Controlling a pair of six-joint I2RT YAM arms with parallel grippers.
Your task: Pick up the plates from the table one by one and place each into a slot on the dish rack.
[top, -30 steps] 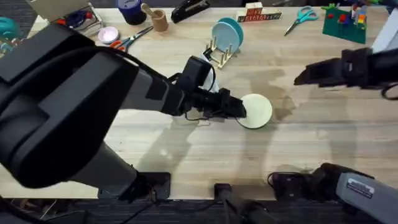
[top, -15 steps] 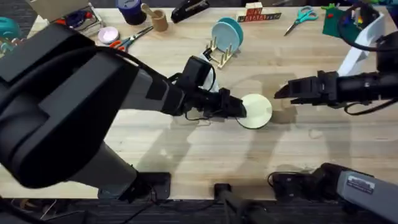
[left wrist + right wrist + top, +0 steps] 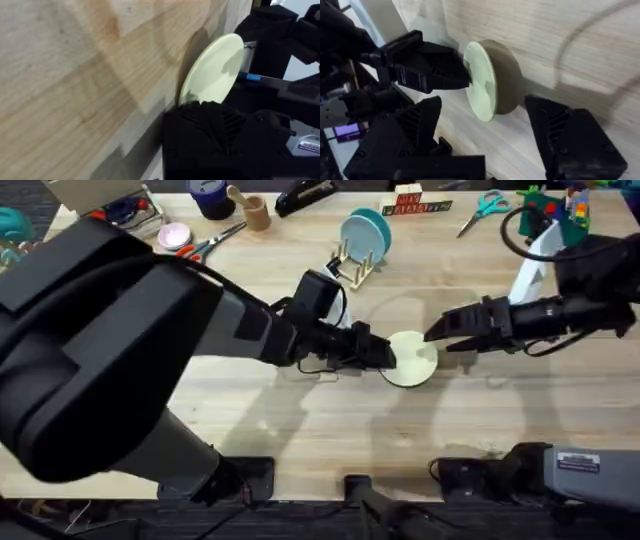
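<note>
A: Cream-yellow plate [image 3: 412,358]?
B: On the table [image 3: 300,420] near centre, one edge raised. Left edge pinched by left gripper [image 3: 388,356].

A: Right gripper [image 3: 434,332]?
B: Just beside plate's right edge, fingers spread wide, nothing held.

A: Light blue plate [image 3: 362,232]?
B: Upright in a slot of the dish rack [image 3: 353,268], far side of table.

A: Surroundings?
B: Scissors [image 3: 485,208], well apart.

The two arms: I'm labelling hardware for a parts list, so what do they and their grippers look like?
Both arms are matte black with blocky, angular links. The left gripper and right gripper have black tapered fingers with ribbed inner faces. Thin black cables loop along both arms. A white label with dark print sits on the grey housing at the right arm's base.
</note>
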